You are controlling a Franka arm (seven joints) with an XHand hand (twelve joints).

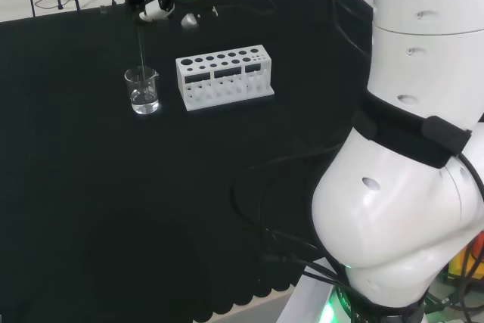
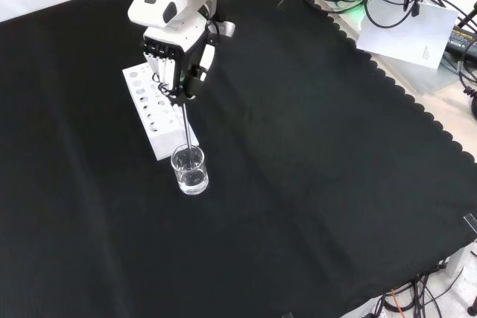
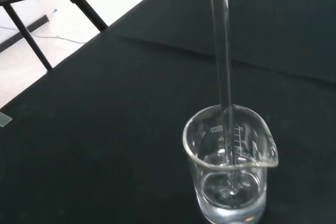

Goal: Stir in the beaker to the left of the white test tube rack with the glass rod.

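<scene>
The rod's [image 3: 223, 72] upper end is cut off in the wrist view, and in the front view it disappears among the curled fingers [image 2: 173, 74] of the hand [image 2: 179, 61], so where exactly it is pinched is hard to make out. In the head view the rod shows as only a faint pale line above the beaker [image 1: 142, 90], and the hand [image 1: 155, 7] there is small and partly masked by cables. The hand is closed on the rod, holding it nearly upright with its lower end inside the beaker [image 2: 189, 170]. The wrist view shows the rod as a clear, straight glass stick passing over the rim and reaching down to about the beaker's [image 3: 230, 163] bottom, its tip blurred by the glass; whether it touches the base cannot be told. The beaker is small, clear, with a pouring lip and printed scale marks, and holds a shallow layer of clear liquid. It stands upright on the cloth [image 2: 313, 184] just beside the rack [image 1: 224, 77]: to the rack's left in the head view, and just in front of the rack's [image 2: 151, 113] near end in the front view.
</scene>
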